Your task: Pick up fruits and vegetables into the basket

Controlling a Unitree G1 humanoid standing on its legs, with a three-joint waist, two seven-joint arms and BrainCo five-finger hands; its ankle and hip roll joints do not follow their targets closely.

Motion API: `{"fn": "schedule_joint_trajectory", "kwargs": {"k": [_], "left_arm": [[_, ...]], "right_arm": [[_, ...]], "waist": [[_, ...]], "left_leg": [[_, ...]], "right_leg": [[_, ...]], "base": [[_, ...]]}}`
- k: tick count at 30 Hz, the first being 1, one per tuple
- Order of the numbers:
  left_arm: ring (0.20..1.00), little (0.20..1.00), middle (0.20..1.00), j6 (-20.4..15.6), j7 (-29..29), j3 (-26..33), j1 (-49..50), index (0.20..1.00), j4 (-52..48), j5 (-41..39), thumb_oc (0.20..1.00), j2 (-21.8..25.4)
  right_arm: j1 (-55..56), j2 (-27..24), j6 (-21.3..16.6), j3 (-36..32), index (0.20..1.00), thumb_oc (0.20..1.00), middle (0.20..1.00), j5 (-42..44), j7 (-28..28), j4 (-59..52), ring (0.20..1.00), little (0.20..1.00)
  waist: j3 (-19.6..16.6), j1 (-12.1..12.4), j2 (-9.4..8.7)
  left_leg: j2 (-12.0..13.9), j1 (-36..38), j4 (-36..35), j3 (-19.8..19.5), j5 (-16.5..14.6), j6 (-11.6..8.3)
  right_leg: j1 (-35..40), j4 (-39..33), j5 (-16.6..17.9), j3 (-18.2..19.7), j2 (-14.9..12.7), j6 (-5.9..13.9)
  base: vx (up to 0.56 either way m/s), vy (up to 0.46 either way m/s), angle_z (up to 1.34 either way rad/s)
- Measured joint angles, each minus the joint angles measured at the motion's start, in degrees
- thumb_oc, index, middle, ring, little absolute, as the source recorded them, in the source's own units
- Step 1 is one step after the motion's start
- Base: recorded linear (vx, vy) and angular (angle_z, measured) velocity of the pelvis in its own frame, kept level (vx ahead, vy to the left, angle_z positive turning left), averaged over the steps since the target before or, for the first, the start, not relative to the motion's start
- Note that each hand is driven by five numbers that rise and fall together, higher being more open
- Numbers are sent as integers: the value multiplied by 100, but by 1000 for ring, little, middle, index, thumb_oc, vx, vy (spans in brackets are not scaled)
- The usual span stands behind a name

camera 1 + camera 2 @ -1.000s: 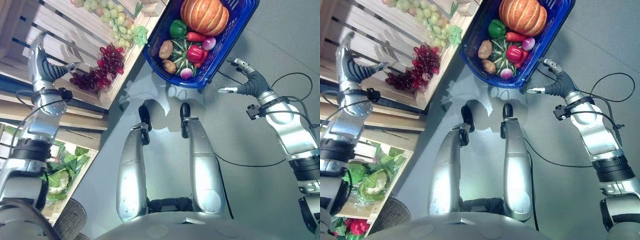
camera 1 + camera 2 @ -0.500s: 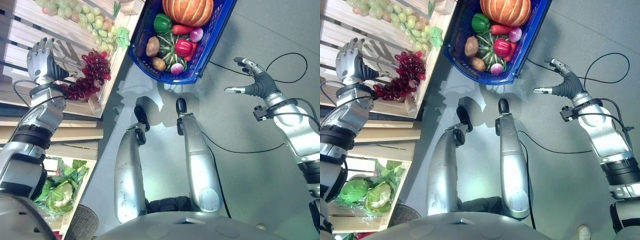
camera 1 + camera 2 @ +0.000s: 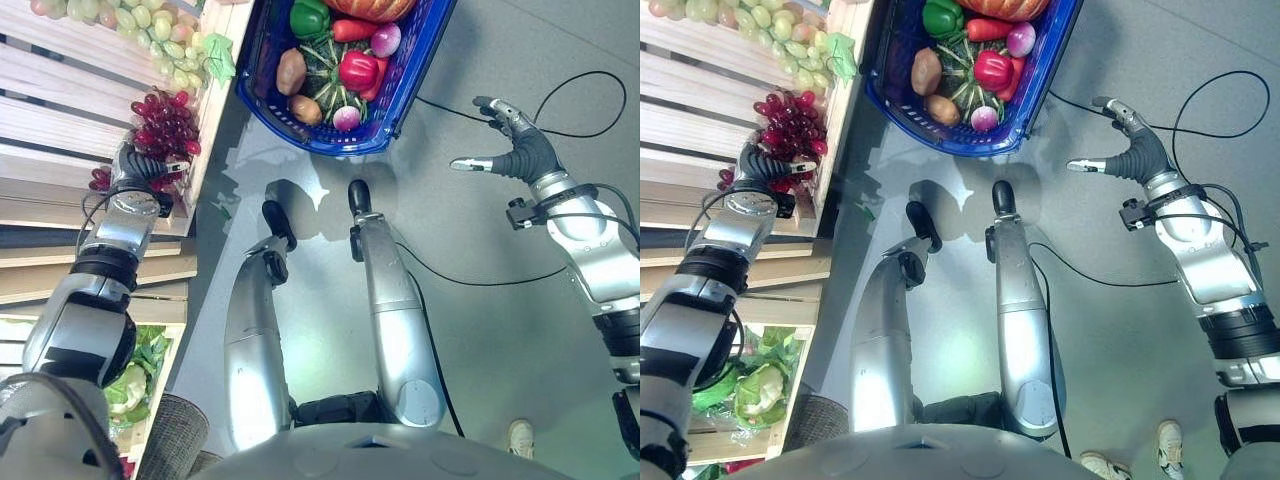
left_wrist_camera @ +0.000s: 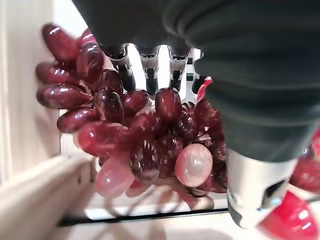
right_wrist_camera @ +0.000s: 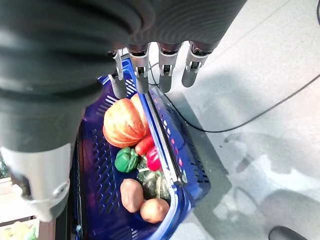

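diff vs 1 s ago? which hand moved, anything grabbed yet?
The left hand moved from above the wooden crate down onto the red grapes; its fingers now reach over the bunch, but a closed hold is not visible. The camera also shifted. The right hand stays open over the floor beside the blue basket, whose load of vegetables looks the same. Green grapes are untouched.

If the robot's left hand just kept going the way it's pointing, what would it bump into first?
Most likely the bunch of red grapes in the wooden crate. The left hand is right at the bunch, its straight fingers aimed into it. Whether they already touch is unclear.
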Motion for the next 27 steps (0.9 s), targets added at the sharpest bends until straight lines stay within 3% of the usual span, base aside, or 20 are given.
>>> {"fn": "schedule_joint_trajectory", "kwargs": {"k": [7, 15, 27], "left_arm": [[1000, 1000, 1000, -109, 43, 149, -127, 1000, 28, -222, 1000, 6], [1000, 1000, 1000, -48, 464, 94, -445, 1000, 320, -207, 1000, -27], [1000, 1000, 1000, 657, 922, -258, -913, 1000, 657, 709, 1000, -13]], "right_arm": [[-89, -1, 118, 1, 1000, 1000, 1000, 1, -3, 3, 1000, 1000], [-339, -4, 147, 125, 1000, 1000, 1000, 1, -117, 87, 1000, 1000], [-469, -38, 137, 251, 1000, 1000, 1000, 117, -257, 261, 1000, 1000]], "waist": [[-1, -27, 1], [-1, -73, 1], [-2, -105, -2]], "left_leg": [[2, -253, 112, 4, 25, -4], [2, -492, 213, 11, 34, 13], [16, -693, 270, 34, 41, 8]], "right_leg": [[-285, 157, -8, -3, -51, -13], [-538, 279, -24, 27, -57, 13], [-776, 333, -17, 92, -24, 4]], "base": [[2, -2, 0], [0, 0, 0], [0, 0, 0]]}}
